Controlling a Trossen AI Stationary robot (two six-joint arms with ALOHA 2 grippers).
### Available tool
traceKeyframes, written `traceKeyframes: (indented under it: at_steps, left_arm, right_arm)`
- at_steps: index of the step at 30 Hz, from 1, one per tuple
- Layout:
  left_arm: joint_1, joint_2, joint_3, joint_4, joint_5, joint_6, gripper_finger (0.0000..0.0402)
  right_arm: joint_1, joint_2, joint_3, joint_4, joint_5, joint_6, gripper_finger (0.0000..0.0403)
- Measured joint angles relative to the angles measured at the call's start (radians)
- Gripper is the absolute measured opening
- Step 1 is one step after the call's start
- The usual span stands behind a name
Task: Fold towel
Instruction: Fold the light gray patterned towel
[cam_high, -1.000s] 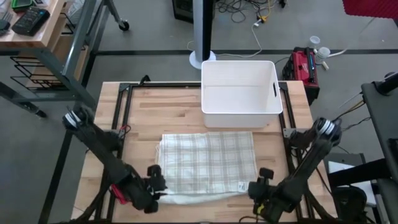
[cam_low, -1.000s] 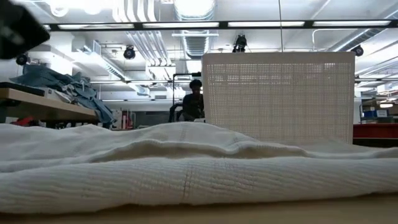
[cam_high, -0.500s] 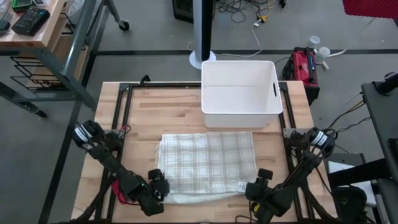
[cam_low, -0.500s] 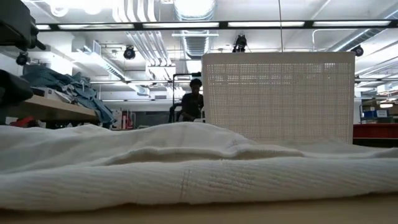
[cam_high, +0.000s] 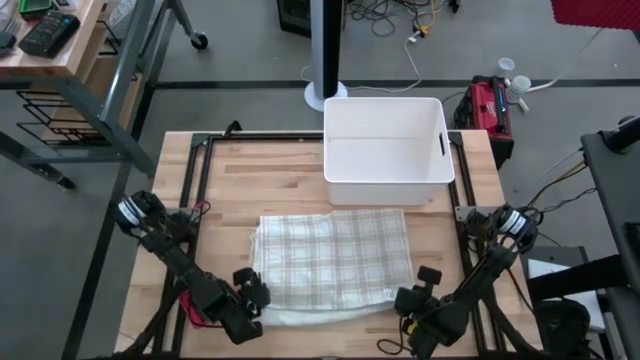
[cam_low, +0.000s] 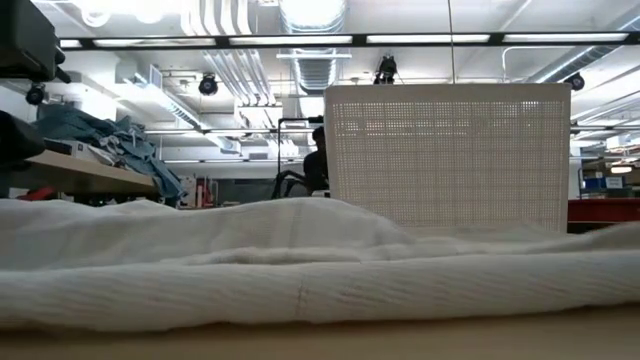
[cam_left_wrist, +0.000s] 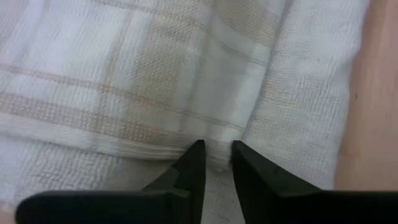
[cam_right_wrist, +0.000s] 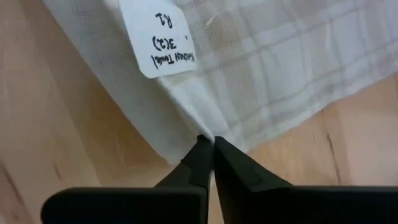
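Note:
A cream plaid towel (cam_high: 330, 260) lies flat on the wooden table (cam_high: 230, 180), folded, with a plain white layer showing along its near edge (cam_low: 300, 290). My left gripper (cam_high: 256, 300) is down at the towel's near left corner, its fingers (cam_left_wrist: 193, 165) closing on a ridge of cloth. My right gripper (cam_high: 406, 300) is down at the near right corner, shut on the cloth beside a white paper label (cam_right_wrist: 157, 40). My left gripper is closing on a small ridge of the towel (cam_left_wrist: 216, 146) between its two fingers at the near left corner. It comes slanting down from the table's near side. Several layers show there; the towel lies on the table. My right gripper pinches the towel's near right corner (cam_right_wrist: 205, 127) between its fingertips, just below the label. It comes slanting down from the near side. The corner lies on the wood, slack.
A white plastic bin (cam_high: 440, 140) stands at the far edge behind the towel and rises as a perforated wall (cam_low: 450, 150) in the low view. Bare wood lies to the towel's left and right. A person sits far off in the room (cam_low: 318, 165).
Both grippers have sunk onto the towel's near corners, tipping more steeply down. The right one now covers the label corner. The towel's near edge has flattened a little at the right.

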Motion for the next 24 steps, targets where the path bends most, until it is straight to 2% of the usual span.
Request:
traceKeyframes:
  at_steps: [7, 12, 17, 24]
  left_arm:
    - [-0.01, 0.0, 0.0, 0.054, 0.005, -0.007, 0.0033]
    - [-0.01, 0.0, 0.0, 0.026, -0.024, -0.009, 0.0028]
    - [-0.016, -0.002, 0.0, 0.02, -0.03, 0.001, 0.0004]
    - [-0.05, -0.002, 0.068, -0.073, -0.054, 0.001, 0.0001]
  right_arm:
    - [0.011, -0.002, 0.029, 0.002, -0.048, 0.022, 0.001]
    - [0.014, -0.003, 0.066, -0.038, -0.022, 0.021, 0.0003]
    - [0.022, -0.003, 0.118, -0.066, 0.013, 0.024, 0.0001]
    - [0.024, -0.005, 0.16, -0.099, 0.04, 0.013, 0.0001]
